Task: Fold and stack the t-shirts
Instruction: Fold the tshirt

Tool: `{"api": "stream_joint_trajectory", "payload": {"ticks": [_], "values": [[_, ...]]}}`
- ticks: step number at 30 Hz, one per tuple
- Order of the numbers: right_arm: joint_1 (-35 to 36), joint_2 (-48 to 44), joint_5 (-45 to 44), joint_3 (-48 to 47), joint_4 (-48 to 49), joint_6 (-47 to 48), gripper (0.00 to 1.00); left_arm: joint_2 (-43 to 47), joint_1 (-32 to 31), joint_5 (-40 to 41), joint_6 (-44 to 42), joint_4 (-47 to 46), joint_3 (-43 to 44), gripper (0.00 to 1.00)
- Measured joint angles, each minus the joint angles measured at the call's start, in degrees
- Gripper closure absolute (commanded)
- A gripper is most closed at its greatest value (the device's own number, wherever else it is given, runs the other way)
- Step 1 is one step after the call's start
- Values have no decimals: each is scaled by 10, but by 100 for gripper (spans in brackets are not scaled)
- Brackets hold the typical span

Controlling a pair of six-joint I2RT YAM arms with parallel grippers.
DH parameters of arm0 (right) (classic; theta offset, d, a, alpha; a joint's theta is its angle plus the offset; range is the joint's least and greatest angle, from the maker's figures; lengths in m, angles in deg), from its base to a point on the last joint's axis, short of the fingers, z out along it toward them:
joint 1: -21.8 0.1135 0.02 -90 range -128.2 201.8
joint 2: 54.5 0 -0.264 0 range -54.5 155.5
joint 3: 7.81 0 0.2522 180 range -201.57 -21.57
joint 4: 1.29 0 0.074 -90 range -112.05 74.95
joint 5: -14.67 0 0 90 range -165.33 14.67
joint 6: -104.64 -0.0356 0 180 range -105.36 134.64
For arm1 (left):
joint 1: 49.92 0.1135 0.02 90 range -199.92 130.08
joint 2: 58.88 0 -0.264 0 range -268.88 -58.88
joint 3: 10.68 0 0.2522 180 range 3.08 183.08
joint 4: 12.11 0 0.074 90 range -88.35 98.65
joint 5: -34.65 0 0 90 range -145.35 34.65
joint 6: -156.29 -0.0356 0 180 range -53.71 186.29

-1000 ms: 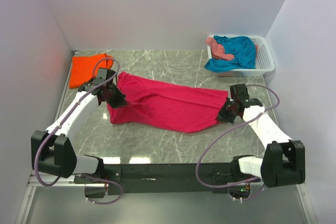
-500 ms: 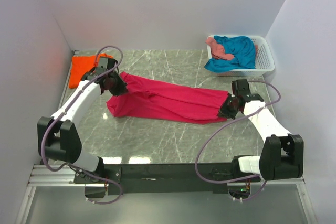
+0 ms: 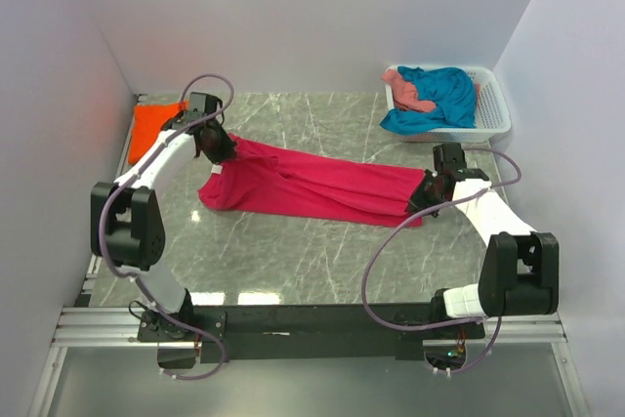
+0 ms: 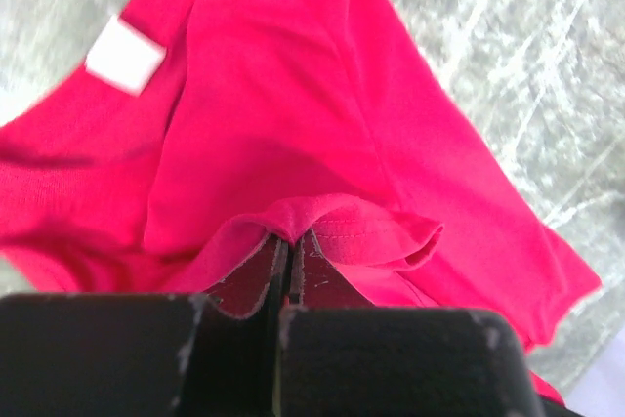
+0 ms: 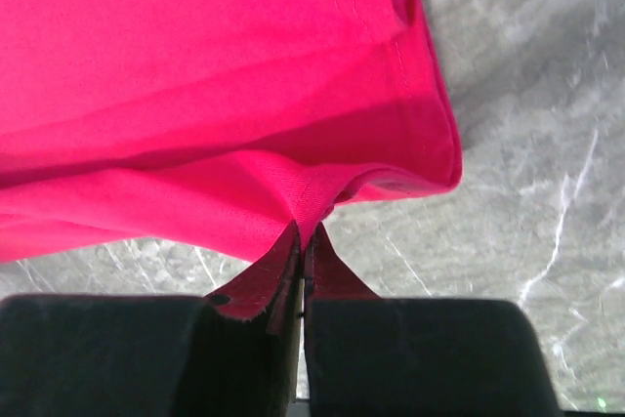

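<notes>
Holding pink tee point(image 3: 312, 186) stretched lengthwise, low across worktop point(image 3: 293, 261): left hand point(image 4: 290, 243) clenched on one end's hem, right hand point(image 5: 302, 233) clenched on the other. Risk: each pinch holds only a thin fold; extra tension could pull cloth free, spoiling the fold.

- Top external: set high behind the near edge of the grey marbled table point(image 3: 293, 261), looking down and forward over its whole top, from far.
- Left wrist: pressed close, looking down past the black left end effector point(image 4: 288, 243) onto the magenta-pink cloth t-shirt point(image 4: 273, 114).
- Right wrist: equally close, looking past the black right end effector point(image 5: 301, 238) onto the same t-shirt's other end.
- Shared by all three: that t-shirt and the table beneath.
</notes>
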Motion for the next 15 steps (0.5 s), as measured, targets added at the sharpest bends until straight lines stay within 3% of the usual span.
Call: {"api": "stream_joint_trajectory", "payload": {"ticks": [4,5,7,8,9,12,15], "values": [[-4,18,2,0,21,-1,91,-59,4,-6,-27,-16,37,99],[-7,23,2,0,26,-2,84,-82,5,-13,-39,-23,53,99],[-14,31,-3,0,37,-5,74,-124,5,-29,-60,-32,82,82],[-17,35,-5,0,42,-7,62,-148,5,-38,-74,-37,101,72],[-18,38,-10,0,46,-8,57,-173,5,-43,-87,-42,119,55],[-19,46,-31,0,55,-11,48,-225,5,-41,-116,-42,168,33],[-19,47,-55,-8,52,-8,42,-244,5,-28,-138,-41,199,28]]}}
